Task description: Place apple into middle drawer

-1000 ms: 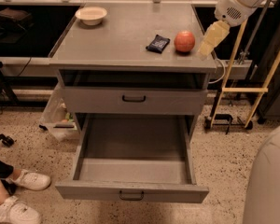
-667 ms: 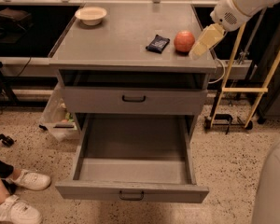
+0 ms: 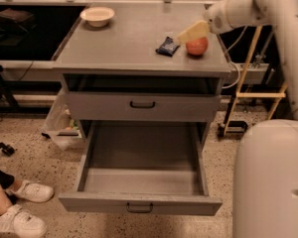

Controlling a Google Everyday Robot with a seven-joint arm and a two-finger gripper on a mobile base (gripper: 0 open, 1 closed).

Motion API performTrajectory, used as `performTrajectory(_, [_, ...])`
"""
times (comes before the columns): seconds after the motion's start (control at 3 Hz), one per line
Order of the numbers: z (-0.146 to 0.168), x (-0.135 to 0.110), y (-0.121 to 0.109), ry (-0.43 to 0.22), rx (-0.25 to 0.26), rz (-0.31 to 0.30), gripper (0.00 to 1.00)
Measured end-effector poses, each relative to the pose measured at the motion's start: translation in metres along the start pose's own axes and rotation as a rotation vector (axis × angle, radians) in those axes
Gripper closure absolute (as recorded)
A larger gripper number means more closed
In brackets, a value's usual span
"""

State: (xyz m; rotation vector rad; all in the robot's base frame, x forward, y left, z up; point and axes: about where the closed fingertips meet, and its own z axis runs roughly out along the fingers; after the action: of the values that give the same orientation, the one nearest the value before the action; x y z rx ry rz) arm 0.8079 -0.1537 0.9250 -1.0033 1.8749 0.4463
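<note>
Hand [image 3: 193, 32] right at apple's [image 3: 197, 46] top on tabletop [image 3: 129, 38]; grip impossible to tell. Middle drawer [image 3: 144, 180] pulled out toward camera, front panel's long axis left-right.

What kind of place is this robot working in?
Probably a lab or workshop: a grey metal drawer cabinet, speckled hard floor, and a robot arm whose pincer is right by the apple on top.

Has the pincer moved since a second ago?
Yes. The pincer has shifted left relative to the apple: it was off the apple's right side, now it hangs just over the apple's upper left.
</note>
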Motion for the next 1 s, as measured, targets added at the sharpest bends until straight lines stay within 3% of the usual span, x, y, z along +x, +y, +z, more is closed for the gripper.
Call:
performTrajectory(0.33, [-0.005, -0.008, -0.008, -0.023, 0.019, -0.006, 0.00])
performTrajectory(0.67, [0.002, 0.001, -0.012, 0.001, 0.022, 0.012, 0.00])
performTrajectory(1.0, [0.019, 0.035, -0.028, 0.081, 0.056, 0.075, 0.00])
